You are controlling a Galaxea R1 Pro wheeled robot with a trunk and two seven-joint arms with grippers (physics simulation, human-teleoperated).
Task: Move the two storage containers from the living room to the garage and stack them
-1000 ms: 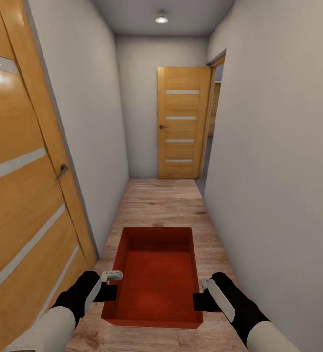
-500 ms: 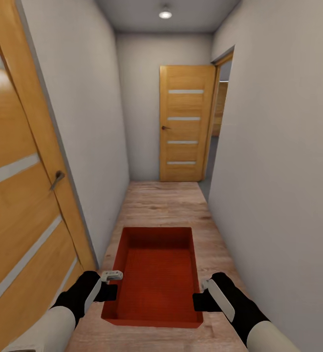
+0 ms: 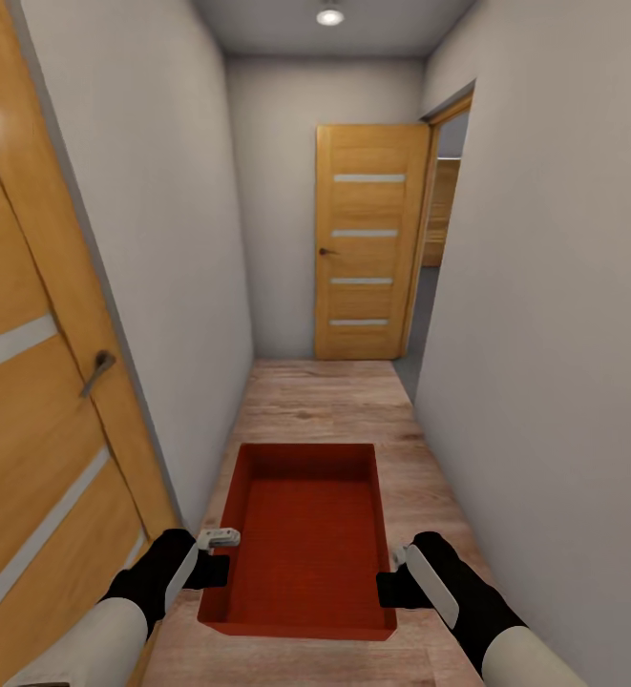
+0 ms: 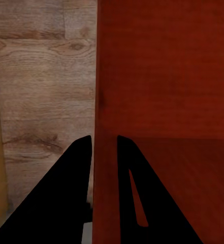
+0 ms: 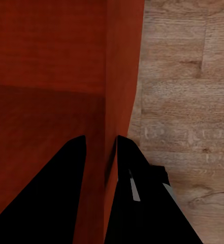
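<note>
Open red-orange rectangular storage bin [image 3: 303,539] rides above the wood-plank hallway floor [image 3: 325,405], the left gripper [image 3: 218,565] pinching its left wall, the right gripper [image 3: 391,584] clamping its right wall, a slatted oak door [image 3: 368,243] beyond it.

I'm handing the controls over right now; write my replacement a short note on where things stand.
Left pincer: shut on the bin's left wall.
Right pincer: shut on its right wall.
The bin is empty and carried in front of the robot, above a hallway's wood floor. An open door lies ahead.
Done: one bin picked up.
Left: reach the garage, set it down, fetch and stack the second bin.
</note>
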